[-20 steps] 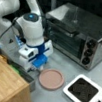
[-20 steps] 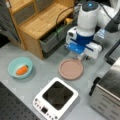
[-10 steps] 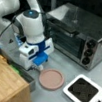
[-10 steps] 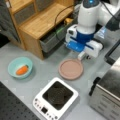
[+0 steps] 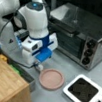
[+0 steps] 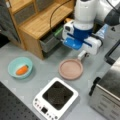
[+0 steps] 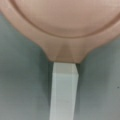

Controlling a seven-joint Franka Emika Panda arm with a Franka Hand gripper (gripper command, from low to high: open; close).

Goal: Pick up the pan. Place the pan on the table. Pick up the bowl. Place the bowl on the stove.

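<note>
We found the pan [image 6: 71, 69] on the table [image 6: 45, 68] beside the stove [image 6: 56, 98]; the gripper [image 6: 82, 55] hovered at its handle, its opening indiscernible.

A grey table [image 6: 47, 72] carries the whole scene in both front views, with the pinkish-brown pan [image 6: 71, 69] lying flat on it, its white stub handle [image 7: 63, 92] resting against the grey surface in the wrist view. The white stove [image 6: 56, 99] sits just beside the pan with its black cooking surface bare, while the teal bowl [image 6: 20, 67], holding an orange piece, stands well apart toward a front view's left. A silver toaster oven [image 5: 81, 37] and a light wooden cabinet [image 6: 40, 23] also stand on the tabletop.
</note>
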